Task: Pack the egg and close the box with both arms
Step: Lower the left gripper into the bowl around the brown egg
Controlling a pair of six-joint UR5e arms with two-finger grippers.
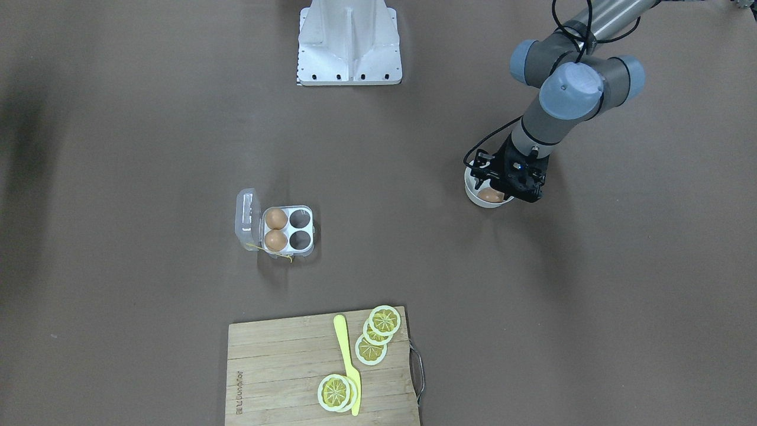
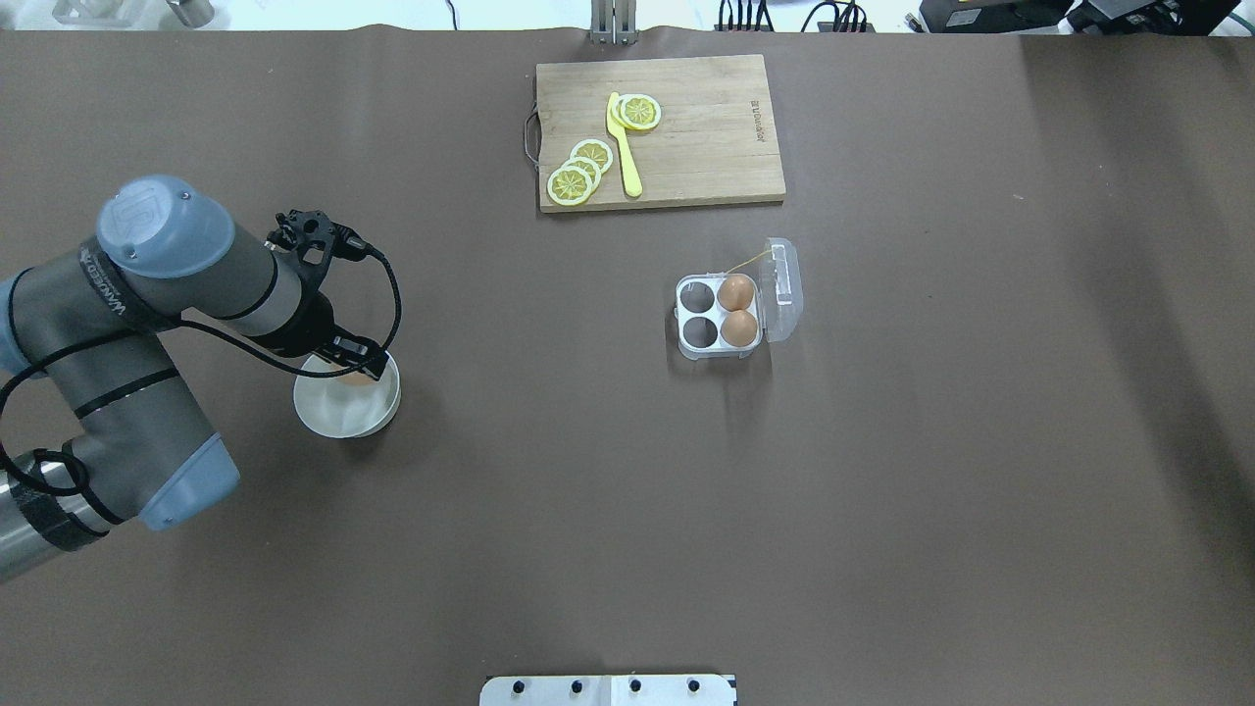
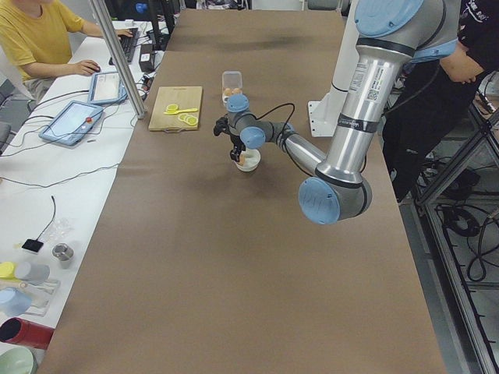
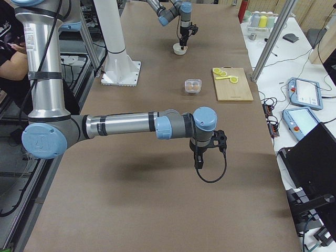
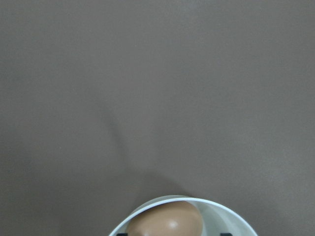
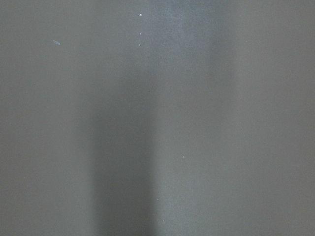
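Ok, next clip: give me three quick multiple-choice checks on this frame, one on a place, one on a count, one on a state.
1. Where is the loose egg? A on the cutting board; B on the bare table; C in the white bowl.
2. How many brown eggs lie in the box? A one; B two; C four.
3. The box's lid is: A open, folded back beside the cells; B shut; C missing.
Key: 1 C, the left wrist view shows it inside the bowl's rim. 2 B, the two cells nearest the lid are filled and the other two are empty. 3 A, the lid lies off to the side and all four cells are uncovered.
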